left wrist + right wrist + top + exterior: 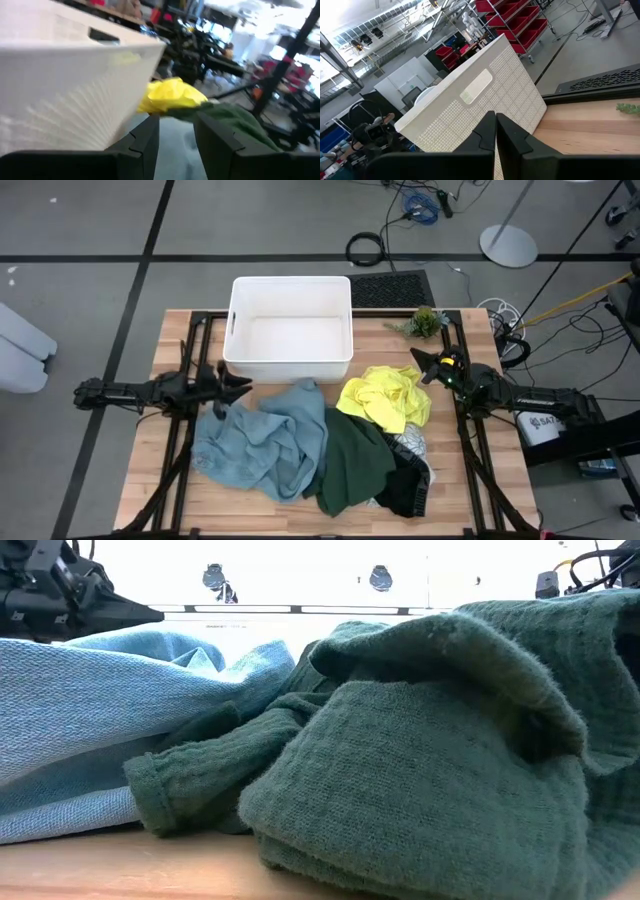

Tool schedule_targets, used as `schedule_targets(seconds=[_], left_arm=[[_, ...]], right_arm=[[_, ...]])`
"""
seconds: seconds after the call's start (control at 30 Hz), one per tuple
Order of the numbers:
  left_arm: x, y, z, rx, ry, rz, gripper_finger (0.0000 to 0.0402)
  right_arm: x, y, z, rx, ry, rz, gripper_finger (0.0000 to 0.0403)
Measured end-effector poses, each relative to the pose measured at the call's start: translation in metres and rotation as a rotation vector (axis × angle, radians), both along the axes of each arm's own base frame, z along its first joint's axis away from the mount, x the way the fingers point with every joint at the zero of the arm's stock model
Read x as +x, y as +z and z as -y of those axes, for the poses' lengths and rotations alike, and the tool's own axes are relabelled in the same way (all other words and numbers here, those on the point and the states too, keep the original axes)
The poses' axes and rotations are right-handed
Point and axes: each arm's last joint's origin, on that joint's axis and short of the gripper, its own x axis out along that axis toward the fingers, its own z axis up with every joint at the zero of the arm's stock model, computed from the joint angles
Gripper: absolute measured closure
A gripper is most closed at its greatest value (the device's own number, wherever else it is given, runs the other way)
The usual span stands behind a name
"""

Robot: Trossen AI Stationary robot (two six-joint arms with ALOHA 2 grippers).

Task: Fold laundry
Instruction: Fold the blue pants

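The laundry lies in a heap on the near half of the wooden table (160,480). It holds a light blue cloth (265,440), a dark green one (355,460), a bright yellow one (390,395), a black one (405,490) and a pale patterned piece (410,445). In the low view the blue cloth (90,710) and the green cloth (420,760) fill the picture. My left gripper (238,383) (176,120) is open and level at the table's left, just beside the blue cloth's far left corner, with nothing between its fingers. My right gripper (422,365) (496,117) is shut, level, at the table's right beside the yellow cloth.
A rigid white tub (290,325) stands at the table's far middle, close in front of both grippers. A small green plant sprig (425,322) lies at the far right. Black frame rails (190,470) run along both sides. Bare wood shows at the near left.
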Motion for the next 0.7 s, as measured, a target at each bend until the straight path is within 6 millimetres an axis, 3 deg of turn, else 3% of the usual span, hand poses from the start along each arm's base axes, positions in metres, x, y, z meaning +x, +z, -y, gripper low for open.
schedule_targets(seconds=[0.23, 0.57, 0.7], left_arm=[[-0.0005, 0.0045, -0.001, -0.151, 0.024, 0.072, 0.0272], [-0.0007, 0.0032, -0.0023, -0.123, 0.074, 0.056, 0.0272], [-0.0006, 0.0027, -0.0021, -0.012, 0.073, 0.03, 0.0272]], right_arm=[[-0.0003, 0.0008, 0.0003, -0.009, -0.012, 0.002, 0.0403], [-0.0036, 0.0021, 0.0034, -0.165, -0.178, -0.145, 0.0403], [-0.0036, 0.0032, 0.0033, -0.26, -0.183, -0.226, 0.0403]])
